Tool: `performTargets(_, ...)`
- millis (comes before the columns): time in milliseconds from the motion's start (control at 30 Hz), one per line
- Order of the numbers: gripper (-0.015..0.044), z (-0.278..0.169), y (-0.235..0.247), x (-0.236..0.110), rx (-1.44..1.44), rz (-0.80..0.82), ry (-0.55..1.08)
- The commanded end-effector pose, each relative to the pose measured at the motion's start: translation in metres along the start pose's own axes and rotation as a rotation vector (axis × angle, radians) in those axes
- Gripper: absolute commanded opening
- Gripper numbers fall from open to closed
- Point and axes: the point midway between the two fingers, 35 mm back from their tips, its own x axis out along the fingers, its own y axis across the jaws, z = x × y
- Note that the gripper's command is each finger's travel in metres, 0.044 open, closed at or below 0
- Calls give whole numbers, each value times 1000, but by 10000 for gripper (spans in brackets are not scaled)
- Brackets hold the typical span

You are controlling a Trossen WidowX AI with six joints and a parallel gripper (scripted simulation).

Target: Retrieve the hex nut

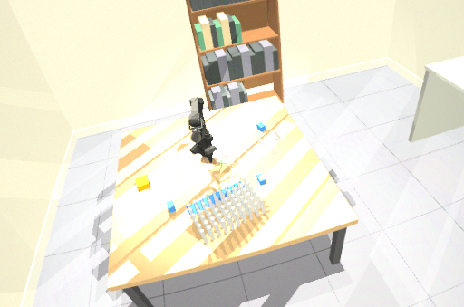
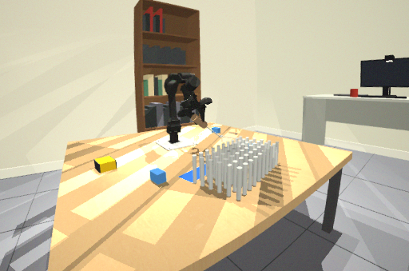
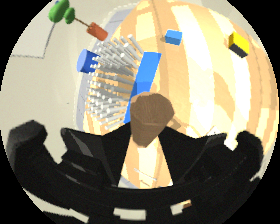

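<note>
Pale walls and a tall bookshelf (image 1: 277,22) back a striped wooden table (image 1: 317,212) where the arm works. At frame centre of the top view, the gripper (image 1: 207,157) is clamped on the brown handle of a tool (image 3: 150,117), which fills the middle of the wrist view; its thin shaft is barely traceable, and I cannot make out its hooked end. Just below and right of the claw in the top view stand the spacers (image 1: 228,209), a dense block of grey posts, with the blue taped strip (image 1: 213,199) along their near edge. Small blue cubes (image 1: 170,206) and a yellow block (image 1: 142,182) lie around the field.

The hex nut is not visible in any view, presumably hidden deep between the posts. That is the chief risk: threading a shaft I can hardly see through tight rows could nudge or topple a post, and a slanted approach would catch the outer ones first.
</note>
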Motion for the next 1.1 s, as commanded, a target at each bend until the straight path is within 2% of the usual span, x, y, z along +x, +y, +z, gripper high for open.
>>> performTargets(0,0,6,-7,-5,154,15,0)
performTargets(1067,0,45,-61,-28,1241,88,24)
